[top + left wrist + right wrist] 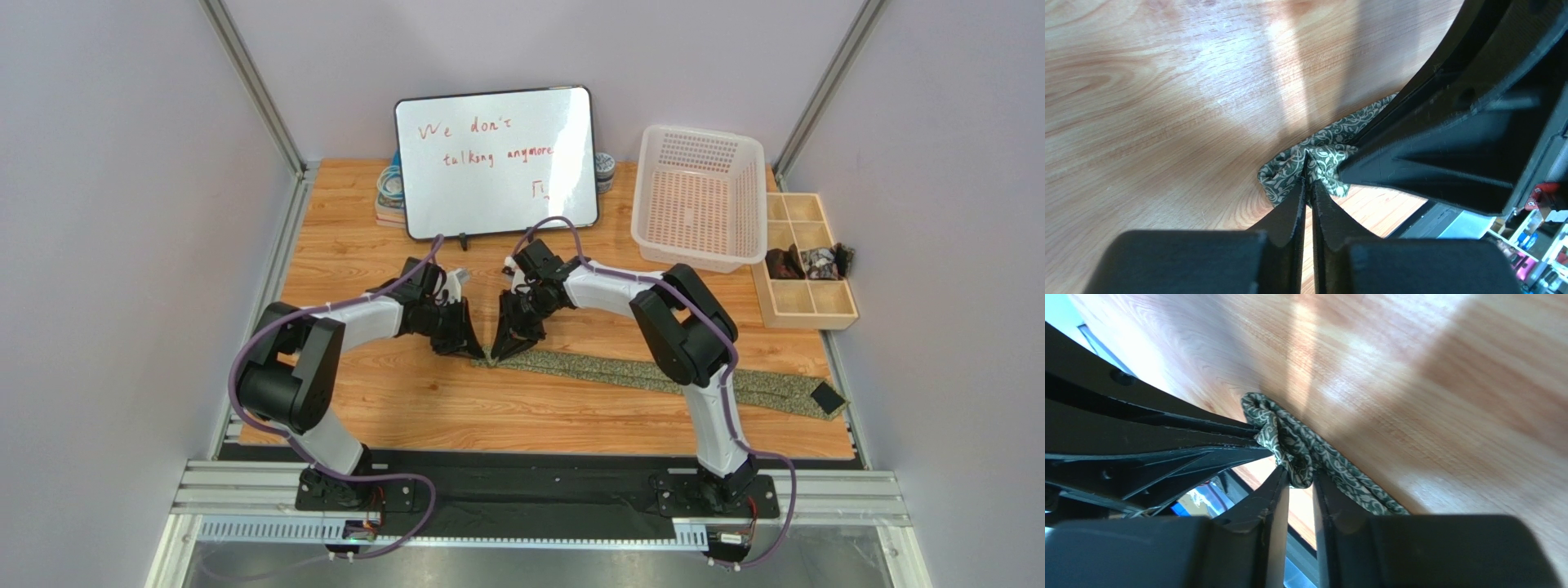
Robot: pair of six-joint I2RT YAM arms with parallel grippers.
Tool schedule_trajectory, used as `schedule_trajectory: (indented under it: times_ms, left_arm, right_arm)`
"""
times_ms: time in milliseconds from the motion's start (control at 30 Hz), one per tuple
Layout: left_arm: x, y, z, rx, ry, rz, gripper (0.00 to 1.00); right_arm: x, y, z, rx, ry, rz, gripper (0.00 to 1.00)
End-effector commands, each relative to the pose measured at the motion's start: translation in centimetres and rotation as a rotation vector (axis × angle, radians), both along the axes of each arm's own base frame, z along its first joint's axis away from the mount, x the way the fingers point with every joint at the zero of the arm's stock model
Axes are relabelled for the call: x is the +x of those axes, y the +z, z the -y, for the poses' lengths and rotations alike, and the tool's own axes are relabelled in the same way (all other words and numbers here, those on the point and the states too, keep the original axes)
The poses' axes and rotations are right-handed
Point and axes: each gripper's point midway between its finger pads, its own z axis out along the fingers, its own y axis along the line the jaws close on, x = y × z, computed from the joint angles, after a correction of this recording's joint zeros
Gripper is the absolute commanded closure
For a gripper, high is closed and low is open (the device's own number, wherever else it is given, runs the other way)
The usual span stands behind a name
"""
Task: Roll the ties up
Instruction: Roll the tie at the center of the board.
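Observation:
A green patterned tie point(638, 370) lies flat across the wooden table point(368, 404), from its narrow end at the middle to its wide end at the right edge. My left gripper point(471, 349) is shut on the tie's narrow end point(1293, 171), pinching the fabric at its tips. My right gripper point(501, 347) is shut on the same end point(1293, 450) from the other side, with a bunched fold between its fingers. The two grippers meet tip to tip at that end.
A whiteboard point(497, 159) stands at the back middle, with rolls of tape behind it. A white basket point(699, 196) sits at the back right. A compartment tray point(803, 260) beside it holds a dark rolled tie point(785, 262).

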Motion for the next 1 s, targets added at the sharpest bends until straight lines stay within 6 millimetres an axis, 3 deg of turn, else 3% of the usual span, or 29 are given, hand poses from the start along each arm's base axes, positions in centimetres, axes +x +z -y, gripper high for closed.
schedule_trajectory:
  times_ms: [0,67,167,267,467,567,633,700,800,967]
  left_arm:
    - [0.0,-0.9,-0.7,0.057,-0.008,0.003,0.85]
    - [-0.1,0.0,-0.4,0.032,-0.038,0.022,0.77]
    - [0.0,2.4,-0.1,-0.013,-0.103,0.104,0.53]
    - [0.4,5.4,-0.6,-0.043,-0.177,0.245,0.43]
    - [0.4,9.3,-2.4,-0.036,-0.431,0.547,0.41]
    - [0.4,11.0,-2.4,-0.023,-0.631,0.749,0.41]
    - [-0.7,11.8,-2.4,-0.035,-0.821,0.857,0.41]
    - [-2.0,11.2,-2.9,-0.022,-1.008,0.959,0.41]
    - [-2.4,9.5,-3.3,0.003,-1.143,1.062,0.41]
    - [-3.6,7.6,-1.9,-0.048,-1.241,1.024,0.41]
  right_arm:
    - [0.8,-0.2,0.8,-0.042,0.049,0.064,0.84]
    - [1.1,-0.6,1.2,-0.063,0.059,0.083,0.89]
    - [0.9,-1.4,1.5,-0.080,0.078,0.071,0.95]
    - [0.7,-1.8,1.8,-0.090,0.088,0.062,0.98]
    - [0.6,-2.1,2.0,-0.073,0.092,0.057,1.00]
    - [0.5,-2.4,2.1,-0.052,0.092,0.050,1.00]
    - [0.5,-2.5,2.0,-0.036,0.102,0.057,1.00]
    - [0.5,-2.5,1.7,-0.012,0.118,0.065,1.00]
    - [0.3,-2.5,1.5,0.018,0.143,0.059,1.00]
    - [-1.1,-2.7,2.6,0.032,0.188,0.044,1.00]
